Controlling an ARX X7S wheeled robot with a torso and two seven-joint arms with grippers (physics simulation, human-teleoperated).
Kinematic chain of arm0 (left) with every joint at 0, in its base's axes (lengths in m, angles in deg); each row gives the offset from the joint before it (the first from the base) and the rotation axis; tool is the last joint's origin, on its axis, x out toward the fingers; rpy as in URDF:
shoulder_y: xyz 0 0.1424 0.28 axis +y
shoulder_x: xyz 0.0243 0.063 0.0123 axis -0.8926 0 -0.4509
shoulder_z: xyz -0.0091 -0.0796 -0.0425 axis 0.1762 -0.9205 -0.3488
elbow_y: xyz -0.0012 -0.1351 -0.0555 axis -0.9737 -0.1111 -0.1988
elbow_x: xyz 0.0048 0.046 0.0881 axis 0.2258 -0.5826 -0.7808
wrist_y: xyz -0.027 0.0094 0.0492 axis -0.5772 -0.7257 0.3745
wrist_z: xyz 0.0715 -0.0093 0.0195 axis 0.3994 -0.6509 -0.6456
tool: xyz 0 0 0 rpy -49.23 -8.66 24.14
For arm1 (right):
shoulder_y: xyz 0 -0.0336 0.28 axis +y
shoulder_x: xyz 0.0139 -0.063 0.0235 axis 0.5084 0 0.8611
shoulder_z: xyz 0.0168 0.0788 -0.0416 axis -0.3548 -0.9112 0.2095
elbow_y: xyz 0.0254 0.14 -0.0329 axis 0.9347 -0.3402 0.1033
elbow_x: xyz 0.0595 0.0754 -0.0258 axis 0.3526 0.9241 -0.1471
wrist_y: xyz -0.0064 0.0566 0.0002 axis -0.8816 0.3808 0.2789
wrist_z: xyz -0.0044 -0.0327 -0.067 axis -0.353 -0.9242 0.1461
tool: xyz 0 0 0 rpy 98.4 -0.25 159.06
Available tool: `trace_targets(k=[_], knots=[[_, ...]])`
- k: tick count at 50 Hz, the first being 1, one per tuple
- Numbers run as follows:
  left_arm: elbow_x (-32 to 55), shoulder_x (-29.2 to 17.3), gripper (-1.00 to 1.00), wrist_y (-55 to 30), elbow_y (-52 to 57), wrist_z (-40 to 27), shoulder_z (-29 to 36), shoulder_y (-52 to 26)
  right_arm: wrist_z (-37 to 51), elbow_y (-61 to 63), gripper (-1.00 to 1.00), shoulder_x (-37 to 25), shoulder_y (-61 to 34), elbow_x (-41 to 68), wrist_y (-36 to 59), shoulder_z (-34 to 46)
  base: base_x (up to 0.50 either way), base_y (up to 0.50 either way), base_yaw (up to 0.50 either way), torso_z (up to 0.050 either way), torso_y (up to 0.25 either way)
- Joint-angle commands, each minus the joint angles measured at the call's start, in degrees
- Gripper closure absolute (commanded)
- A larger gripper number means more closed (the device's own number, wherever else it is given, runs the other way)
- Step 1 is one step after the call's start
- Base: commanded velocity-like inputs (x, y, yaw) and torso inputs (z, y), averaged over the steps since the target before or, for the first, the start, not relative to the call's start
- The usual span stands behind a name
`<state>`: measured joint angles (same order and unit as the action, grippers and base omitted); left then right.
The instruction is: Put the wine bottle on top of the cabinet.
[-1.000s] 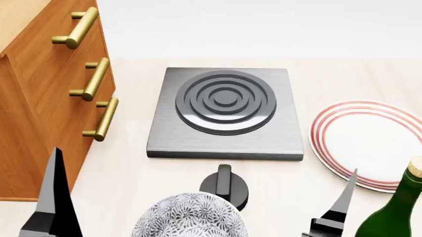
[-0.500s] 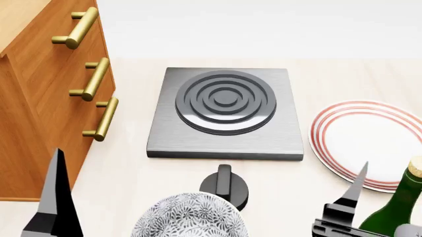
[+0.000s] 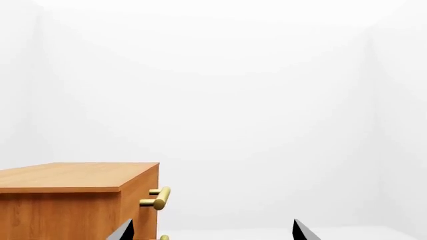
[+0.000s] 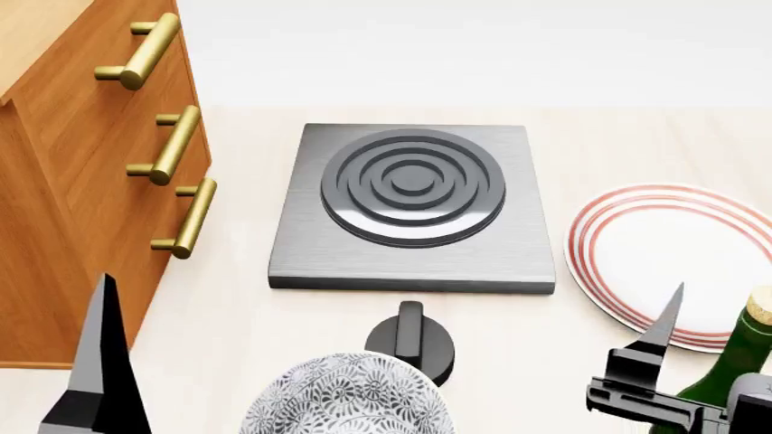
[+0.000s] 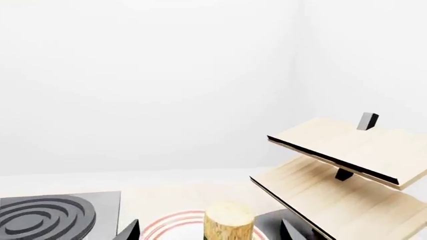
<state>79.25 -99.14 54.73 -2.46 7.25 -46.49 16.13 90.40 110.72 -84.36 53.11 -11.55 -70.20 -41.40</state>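
The wine bottle (image 4: pixel 739 366) stands at the near right, dark green with a tan cork (image 5: pixel 229 220). My right gripper (image 5: pixel 210 232) is open. Its fingertips (image 5: pixel 131 231) stand on either side of the cork without touching it. In the head view one right finger (image 4: pixel 664 324) shows just left of the bottle's neck. The orange-brown cabinet (image 4: pixel 72 190) with brass bar handles (image 4: pixel 179 143) stands at the left, and its flat top shows in the left wrist view (image 3: pixel 77 175). My left gripper (image 3: pixel 212 234) is open and empty, with one finger (image 4: pixel 103 353) near the cabinet's front corner.
A grey stove plate (image 4: pixel 413 206) with rings lies in the middle, with a black knob (image 4: pixel 411 339) in front of it. A patterned bowl (image 4: pixel 347 400) sits at the near edge. A red-rimmed plate (image 4: pixel 657 258) lies at the right. A pale wooden rack (image 5: pixel 340 165) stands beyond the bottle.
My right gripper has risen and moved closer to the bottle, and more of its body now shows in the head view. The left arm, bottle and other things have not moved.
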Motion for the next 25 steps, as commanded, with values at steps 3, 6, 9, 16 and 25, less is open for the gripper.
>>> trace_targets(k=[3,6,9,16,25], knots=[[0.4,-0.3,-1.00,0.0,0.1,-0.4,0.0,-0.1,-0.2,-3.5,-1.00,-0.3,-1.1,0.9,-0.8,-1.0,0.00,0.00,0.00,0.000,0.000],[0.2,-0.2,-1.00,0.3,-0.3,-0.2,0.2,-0.1,0.0,-3.2,-1.00,-0.4,-1.3,1.1,0.0,-1.0,0.00,0.00,0.00,0.000,0.000],[0.2,-0.2,-1.00,0.2,-0.1,-0.4,0.4,-0.1,-0.2,-4.4,-1.00,-0.4,-1.5,1.1,-0.8,-1.0,0.00,0.00,0.00,0.000,0.000],[0.4,-0.4,-1.00,0.5,-0.3,-0.5,0.2,-0.1,0.6,-3.6,1.00,-0.7,-1.8,0.3,0.3,-0.4,0.00,0.00,0.00,0.000,0.000],[0.4,-0.6,-1.00,0.5,-0.3,-0.7,0.3,-0.2,0.2,-3.8,1.00,-0.5,-1.4,0.7,-0.5,0.0,0.00,0.00,0.00,0.000,0.000]])
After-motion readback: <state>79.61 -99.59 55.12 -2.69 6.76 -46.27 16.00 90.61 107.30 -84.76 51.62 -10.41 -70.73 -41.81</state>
